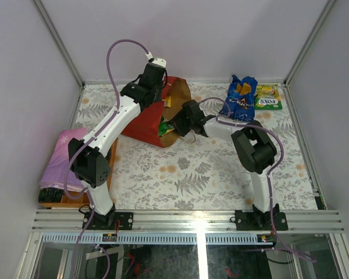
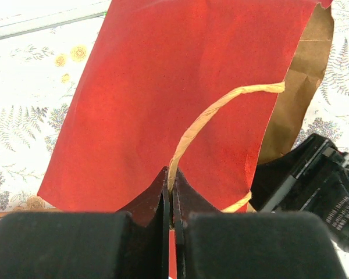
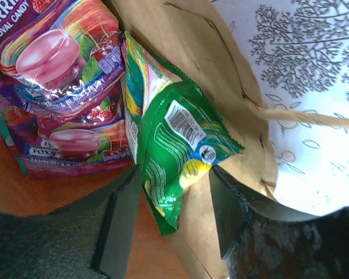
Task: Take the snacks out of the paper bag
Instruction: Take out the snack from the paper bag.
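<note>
The right pincer (image 3: 174,172) is sitting spread around the green packet (image 3: 180,139) inside the paper bag (image 3: 180,46) and should be squeezing its middle, while the left pincer (image 2: 171,180) is pinching the string handle (image 2: 221,106).

— What does the rig look like?
— Two matching arms. The left arm (image 1: 112,123) and the right arm (image 1: 259,189) each have smooth white link shells and chunky black joint housings.
— Cables?
— A lilac cable (image 1: 109,58) arcs off the left one and ends in a white plug (image 1: 157,60); another cable (image 1: 271,203) runs along the right one. Each arm stands on a black base plate (image 1: 107,221).
— The claws?
— The left claw (image 2: 170,181) has thin black blades. The right claw (image 3: 174,180) has flat matte black fingers, and its housing (image 2: 337,203) carries tiny white print.
</note>
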Robot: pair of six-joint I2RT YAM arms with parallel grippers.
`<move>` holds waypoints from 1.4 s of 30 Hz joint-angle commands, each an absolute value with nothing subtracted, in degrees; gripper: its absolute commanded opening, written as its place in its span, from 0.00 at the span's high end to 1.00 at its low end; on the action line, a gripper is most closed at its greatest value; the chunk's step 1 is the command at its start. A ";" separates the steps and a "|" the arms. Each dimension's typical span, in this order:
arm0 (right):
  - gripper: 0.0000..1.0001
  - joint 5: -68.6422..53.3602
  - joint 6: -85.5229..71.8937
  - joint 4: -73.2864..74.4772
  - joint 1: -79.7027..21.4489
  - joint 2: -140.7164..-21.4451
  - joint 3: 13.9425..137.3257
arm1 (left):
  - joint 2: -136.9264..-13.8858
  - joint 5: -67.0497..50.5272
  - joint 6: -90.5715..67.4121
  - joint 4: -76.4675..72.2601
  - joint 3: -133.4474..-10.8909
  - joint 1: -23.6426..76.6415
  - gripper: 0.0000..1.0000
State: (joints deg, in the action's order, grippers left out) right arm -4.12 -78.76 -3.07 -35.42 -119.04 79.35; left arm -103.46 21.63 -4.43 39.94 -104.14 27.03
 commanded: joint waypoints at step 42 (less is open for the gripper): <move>1.00 9.04 -1.75 12.15 -27.02 -95.86 90.02 | -100.61 23.82 -3.34 38.41 -104.00 27.34 0.98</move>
